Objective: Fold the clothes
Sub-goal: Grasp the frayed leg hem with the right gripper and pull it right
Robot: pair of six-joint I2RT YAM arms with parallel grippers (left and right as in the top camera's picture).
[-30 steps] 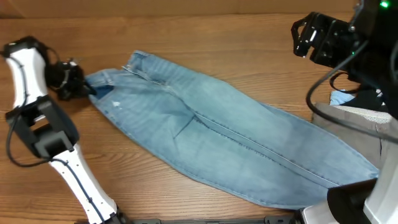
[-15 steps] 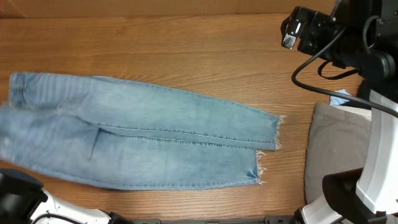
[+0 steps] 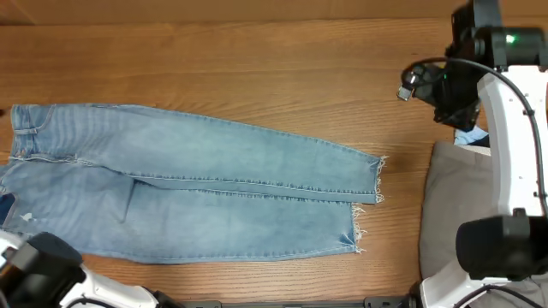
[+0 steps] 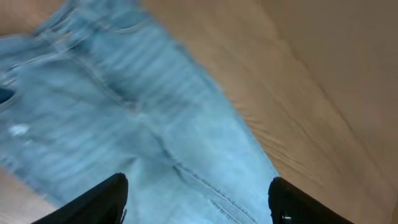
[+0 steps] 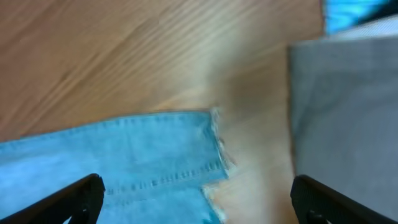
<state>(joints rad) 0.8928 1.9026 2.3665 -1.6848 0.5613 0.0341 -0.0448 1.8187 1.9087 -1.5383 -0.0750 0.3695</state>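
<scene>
The clothes, long light-blue denim jeans (image 3: 197, 184), lie flat across the table with the waistband (image 3: 26, 133) at the left and the frayed hems (image 3: 377, 180) at the right. My left gripper (image 4: 198, 202) hovers open over the upper part of the jeans (image 4: 124, 112), with nothing between its fingers. In the overhead view the left arm (image 3: 38, 265) shows only in part, at the bottom left corner. My right gripper (image 3: 413, 83) hangs open at the far right. It stands above bare wood beside the frayed hem (image 5: 214, 146) and holds nothing.
Folded grey trousers (image 3: 467, 205) lie at the table's right edge, and they also show as grey cloth (image 5: 348, 112) in the right wrist view. A small light-blue cloth (image 3: 469, 135) lies just behind them. The right arm's base (image 3: 497, 248) stands at the bottom right.
The left gripper has opened and let go of the jeans, which now lie stretched flat instead of slanted. The left arm has drawn back to the bottom left. The right gripper has moved lower.
</scene>
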